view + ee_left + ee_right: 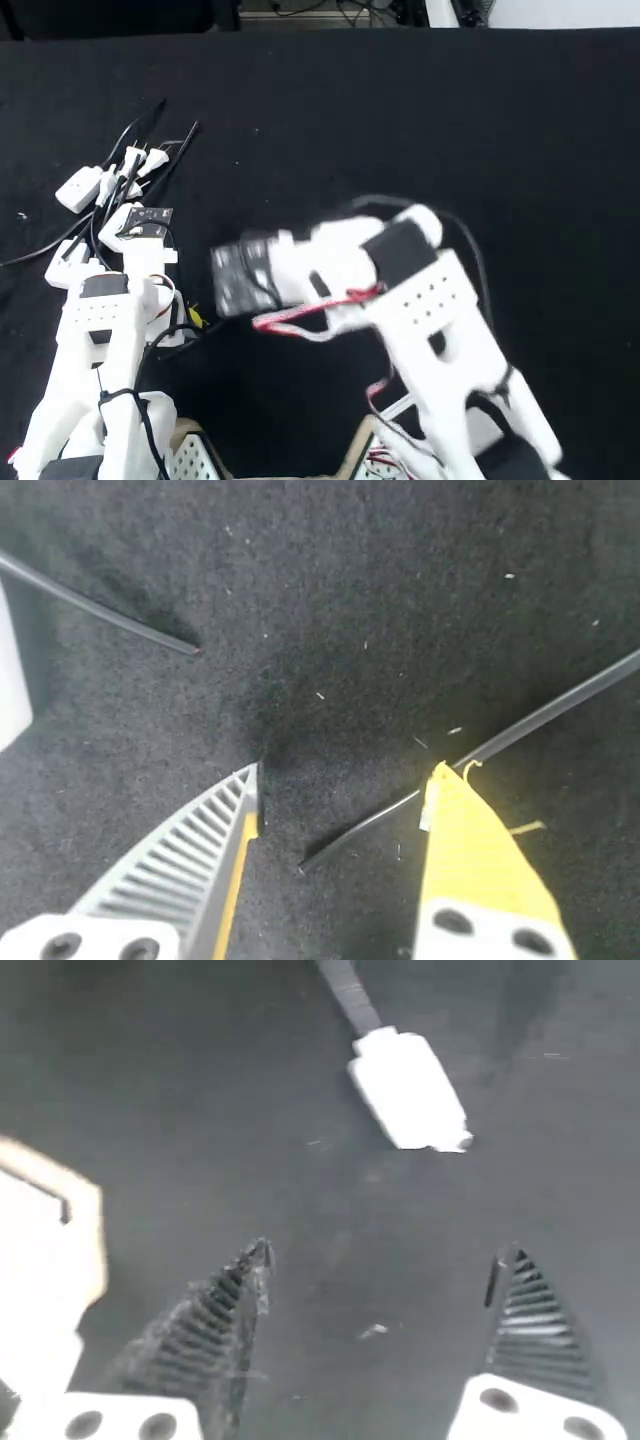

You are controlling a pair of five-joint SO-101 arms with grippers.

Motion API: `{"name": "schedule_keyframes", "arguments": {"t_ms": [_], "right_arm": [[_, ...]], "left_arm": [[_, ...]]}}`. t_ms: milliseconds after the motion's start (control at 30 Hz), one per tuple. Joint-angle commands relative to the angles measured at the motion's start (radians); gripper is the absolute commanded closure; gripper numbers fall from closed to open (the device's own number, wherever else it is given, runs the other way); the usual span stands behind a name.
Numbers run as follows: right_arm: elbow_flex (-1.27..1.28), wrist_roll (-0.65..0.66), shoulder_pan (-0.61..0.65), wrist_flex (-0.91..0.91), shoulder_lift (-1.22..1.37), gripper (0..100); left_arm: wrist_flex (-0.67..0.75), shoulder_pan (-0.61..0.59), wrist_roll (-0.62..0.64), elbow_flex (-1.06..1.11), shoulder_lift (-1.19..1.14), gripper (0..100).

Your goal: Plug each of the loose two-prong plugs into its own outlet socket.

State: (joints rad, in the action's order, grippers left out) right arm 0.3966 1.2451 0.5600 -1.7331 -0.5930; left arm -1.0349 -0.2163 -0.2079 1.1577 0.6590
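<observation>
Left gripper [345,785] spread, empty — black cable [540,717] end lies between the jaws. Right gripper [385,1255] released too — white plug [410,1090] near, on black table [200,1110].

On the black cloth table [400,120], the left pincer [345,775] hangs over the cloth with its fingers spread apart. A thin black cable [520,730] lies slantwise across the gap. Its loose end rests between the fingers, and its run passes right by the tip of the yellow-taped finger [470,850]. A second black cable end [110,611] lies ahead of that pincer, off to the ribbed finger's side.

The right pincer [386,1250], fingers also spread, has a white two-prong plug [410,1090] lying on the cloth ahead of it, apart from both fingers, with its cord leading farther away.

From above, a cluster of white plugs and black cords [80,187] lies just beyond the left pincer.
</observation>
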Motion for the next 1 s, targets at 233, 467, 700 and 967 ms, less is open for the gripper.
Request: {"name": "schedule_keyframes", "arguments": {"t_ms": [233, 467, 700, 967], "right_arm": [[0.433, -0.063, 0.173, 0.318, -0.054, 73.4], [0.369, -0.138, 0.167, 0.488, 0.160, 73.4], [0.170, -0.097, 0.158, 0.486, 0.437, 73.3], [0.039, -0.097, 0.118, 0.485, 0.524, 64.1]], "left_arm": [[0.008, -0.038, -0.003, -0.016, 0.021, 73], [0.009, -0.142, -0.003, -0.030, 0.021, 73], [0.009, -0.185, -0.003, -0.041, 0.021, 73], [0.009, -0.185, -0.003, -0.041, 0.021, 73]]}}
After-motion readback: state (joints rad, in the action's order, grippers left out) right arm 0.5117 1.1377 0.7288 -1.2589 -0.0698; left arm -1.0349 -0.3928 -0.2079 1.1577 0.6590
